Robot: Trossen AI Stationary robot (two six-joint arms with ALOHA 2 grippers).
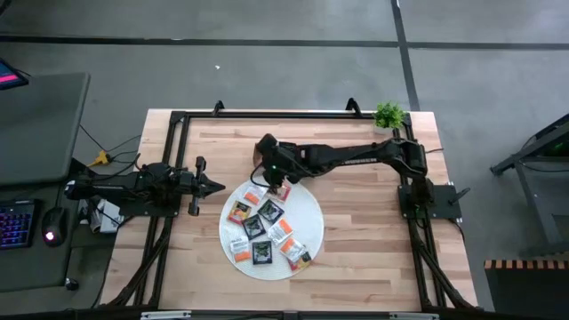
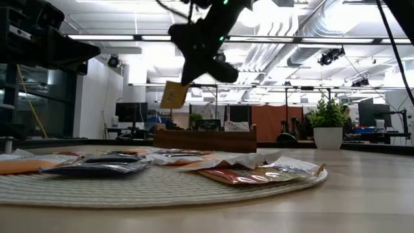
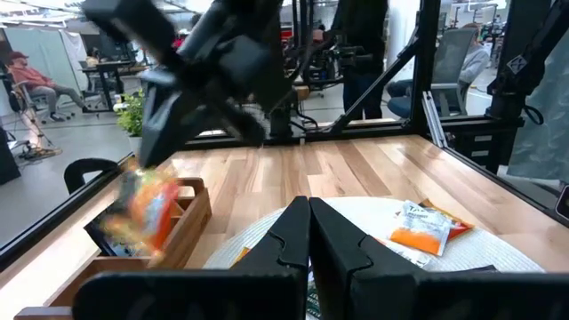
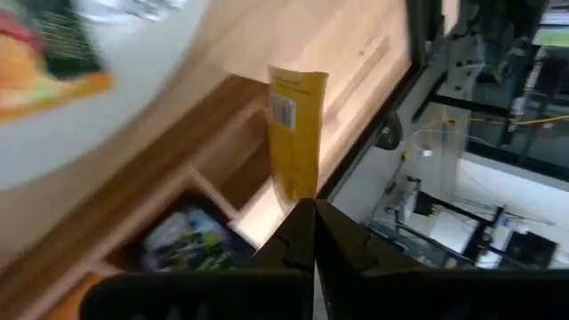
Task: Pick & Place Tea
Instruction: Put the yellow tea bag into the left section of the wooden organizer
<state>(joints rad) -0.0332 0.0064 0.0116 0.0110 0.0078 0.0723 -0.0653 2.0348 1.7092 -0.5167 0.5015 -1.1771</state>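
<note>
Several small flat tea sachets (image 1: 267, 231), black, orange and white, lie flat on the round white mat (image 1: 311, 209); they also show up close in the low view (image 2: 97, 165). My right gripper (image 1: 274, 173) hovers at the mat's far edge over the brown wooden tray (image 2: 206, 138), shut on a yellow-orange sachet (image 2: 173, 94). At least two compartments of the tray (image 4: 160, 178) hold sachets. My left gripper (image 1: 213, 187) waits shut at the mat's left side, touching nothing. My right gripper (image 4: 307, 206) pinches the yellow-orange sachet by one edge (image 4: 300, 191) between its two fingers. The fingers come from above, slanting down. The sachet (image 4: 298, 124) hangs below them, lifted clear above the tray.
A potted plant (image 1: 388, 116) stands at the table's far right corner. Black frame rails (image 1: 267, 114) run along the far edge and both sides. Bare wood lies right of the mat (image 1: 373, 222). A keyboard and mouse sit off the table's left.
</note>
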